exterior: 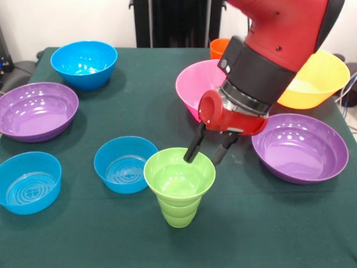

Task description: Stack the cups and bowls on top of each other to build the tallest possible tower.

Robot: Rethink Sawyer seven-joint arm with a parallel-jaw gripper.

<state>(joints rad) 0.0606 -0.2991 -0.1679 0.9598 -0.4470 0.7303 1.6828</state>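
Note:
A small lime green bowl (178, 174) sits upright on a lime green ridged cup (178, 212) near the table's front middle. My gripper (203, 159) is just above the bowl's far right rim. One black finger (193, 148) reaches inside the bowl and the other stands outside the rim, with a wide gap between them, so it is open. A large pink bowl (192, 84) lies behind the arm. The orange cup (218, 48) stands at the back, partly hidden. Three blue bowls stand at the back left (83, 62), front left (28, 182) and middle (122, 165).
A purple bowl (37, 110) sits at the left edge and another purple bowl (301, 147) at the right. A large yellow-orange bowl (319, 78) is at the back right, partly hidden by the red arm. The table has a dark green cloth (268, 223).

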